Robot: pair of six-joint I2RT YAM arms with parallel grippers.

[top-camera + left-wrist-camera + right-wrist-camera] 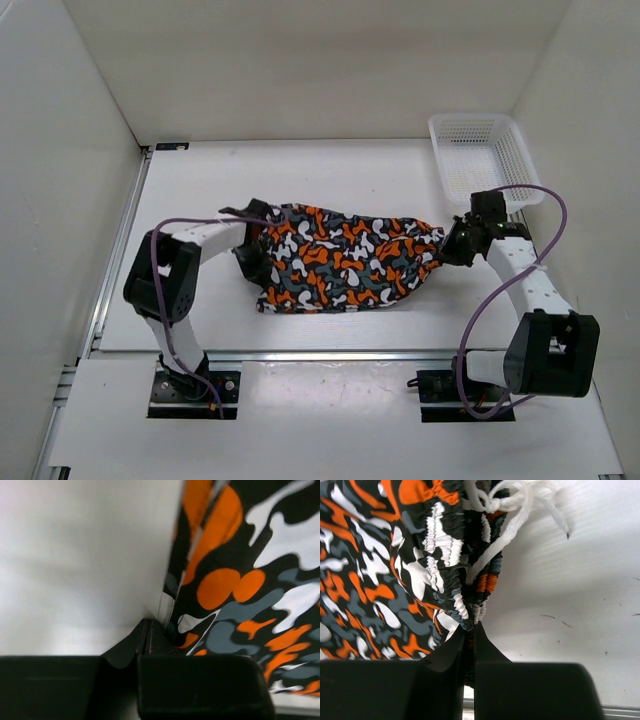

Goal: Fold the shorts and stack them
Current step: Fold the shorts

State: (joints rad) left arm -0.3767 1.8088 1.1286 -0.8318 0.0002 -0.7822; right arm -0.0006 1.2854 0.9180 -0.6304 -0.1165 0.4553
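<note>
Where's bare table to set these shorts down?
Bare table lies behind the shorts, from its left edge to the basket; a narrower strip runs in front, along the near edge. Crowded at both shorts ends, where the left gripper and right gripper pinch.

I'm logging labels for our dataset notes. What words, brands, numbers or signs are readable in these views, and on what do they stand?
None: no readable text in any of the three views.
The shorts carry only a blotchy print, with no tag or logo showing.
The white basket and the table bear no markings.
</note>
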